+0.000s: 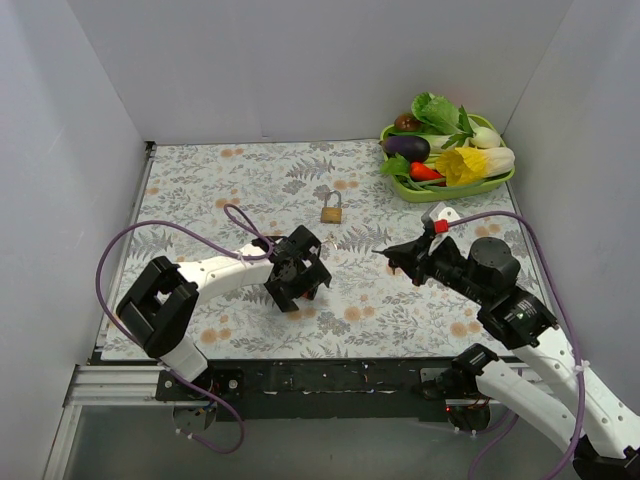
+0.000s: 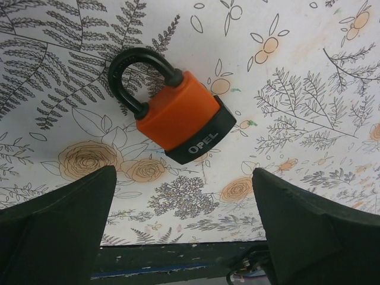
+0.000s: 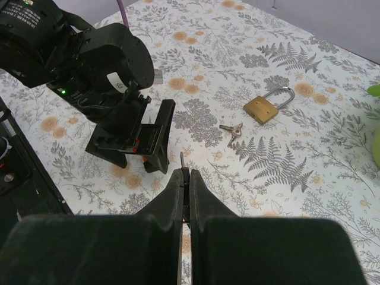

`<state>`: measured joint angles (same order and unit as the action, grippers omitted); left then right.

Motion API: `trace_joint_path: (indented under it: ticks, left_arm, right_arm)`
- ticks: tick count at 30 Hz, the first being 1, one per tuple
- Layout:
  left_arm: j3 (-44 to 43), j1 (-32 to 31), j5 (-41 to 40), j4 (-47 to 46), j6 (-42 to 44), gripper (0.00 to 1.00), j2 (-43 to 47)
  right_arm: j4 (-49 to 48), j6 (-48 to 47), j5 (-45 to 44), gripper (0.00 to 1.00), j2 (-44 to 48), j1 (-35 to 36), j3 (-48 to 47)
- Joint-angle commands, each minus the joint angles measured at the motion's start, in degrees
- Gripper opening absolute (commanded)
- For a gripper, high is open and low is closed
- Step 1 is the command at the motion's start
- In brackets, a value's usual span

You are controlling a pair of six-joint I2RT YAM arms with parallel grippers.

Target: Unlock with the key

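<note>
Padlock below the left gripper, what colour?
Orange padlock, black shackle; best in left wrist view.

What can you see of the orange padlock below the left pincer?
The orange padlock lies flat on the floral tablecloth. Its body looks like orange plastic, with a black base band marked OPEL. The black shackle, both legs seated in the body, points up-left in the left wrist view. No keyhole or key shows. Only the cloth touches it; the left pincer hovers open above it.

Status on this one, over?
Left gripper open over orange padlock. Right gripper shut on key, apart from it. Brass padlock lies aside, path clear.
</note>
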<state>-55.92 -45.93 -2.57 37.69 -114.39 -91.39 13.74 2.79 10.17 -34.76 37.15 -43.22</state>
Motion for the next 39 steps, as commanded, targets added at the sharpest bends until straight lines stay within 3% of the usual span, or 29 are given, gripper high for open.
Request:
trace_joint_path:
  ticks: [1,24,31,39]
  left_arm:
    - [0.7,-0.1,-2.3,1.4,-57.2,0.98,0.6]
    - [-6.7,-0.1,-5.9,3.9,-73.5,0.98,-8.1]
    - [-7.4,-0.2,-8.3,4.5,-78.0,0.86,-9.4]
    - [-6.3,0.0,-9.6,0.1,-81.5,0.80,-11.3]
  right_arm:
    - [-1.3,0.0,-1.2,0.01,1.6,-0.1,0.2]
    - [-2.0,0.5,1.0,0.01,4.8,-0.1,2.1]
    - [-2.3,0.6,2.0,0.01,5.2,-0.1,2.4]
    - [-2.7,0.9,3.7,0.01,5.3,-0.1,3.0]
